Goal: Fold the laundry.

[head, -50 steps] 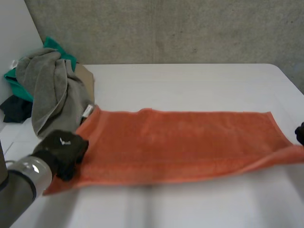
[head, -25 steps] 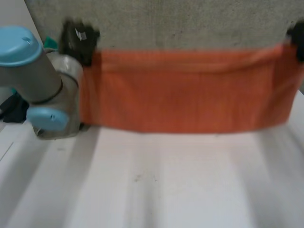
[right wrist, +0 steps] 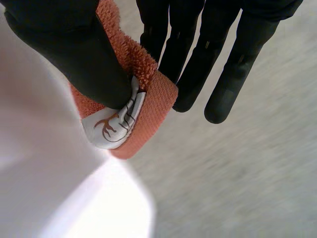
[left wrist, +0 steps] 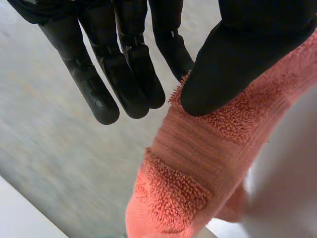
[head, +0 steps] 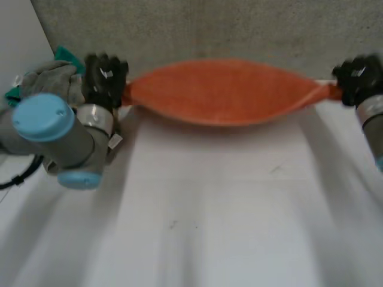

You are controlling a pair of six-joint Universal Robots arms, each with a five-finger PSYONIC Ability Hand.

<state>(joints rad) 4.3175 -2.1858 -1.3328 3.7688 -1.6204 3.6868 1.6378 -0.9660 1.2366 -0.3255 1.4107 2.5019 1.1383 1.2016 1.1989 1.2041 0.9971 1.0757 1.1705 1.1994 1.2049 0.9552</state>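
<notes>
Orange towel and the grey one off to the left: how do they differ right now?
The orange towel is held up, stretched wide between the left hand and the right hand, each pinching one end. The grey towel lies bunched in a heap at the far left of the table, and neither hand holds it. The orange towel is bright and spread out, while the grey towel is dull and crumpled. Both are pieces of laundry.

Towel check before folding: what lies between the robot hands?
The towel, spanning from left robot hand to right robot hand, in the head view.
</notes>
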